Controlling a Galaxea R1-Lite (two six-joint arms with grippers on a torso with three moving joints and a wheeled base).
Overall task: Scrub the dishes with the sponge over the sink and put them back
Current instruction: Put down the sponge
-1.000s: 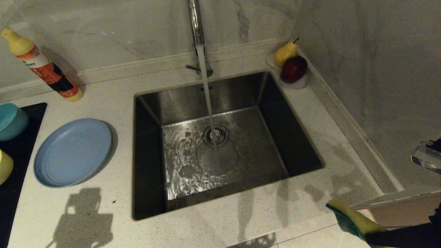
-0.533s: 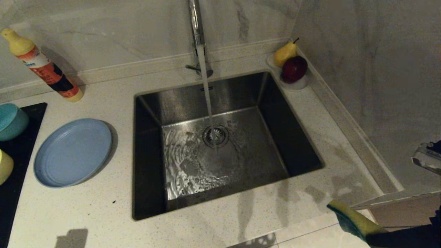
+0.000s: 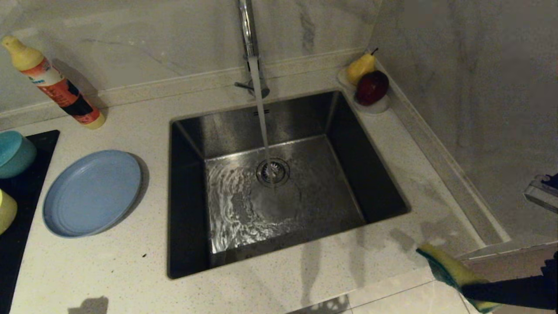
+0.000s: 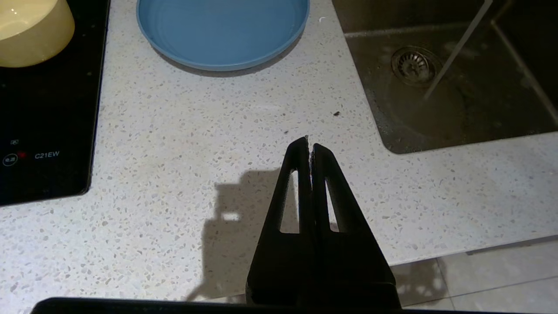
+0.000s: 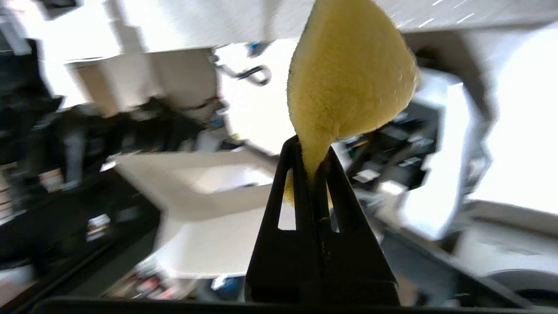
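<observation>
The yellow-and-green sponge sticks out of my right gripper, which is shut on its end, off the counter's front right corner and clear of the sink. Water runs from the tap onto the drain strainer. The light-blue plate lies on the counter left of the sink. The teal bowl and the pale yellow bowl stand on the black hob. My left gripper is shut and empty above the counter's front edge, out of the head view.
A detergent bottle stands near the back wall at the left. A small white dish with a pear and a red apple sits in the back right corner. The black hob covers the far left. A marble wall bounds the counter's right side.
The left arm's shadow has slid back off the counter's front left, so that arm has pulled away. The sponge in the right gripper has barely shifted. Water keeps running.
</observation>
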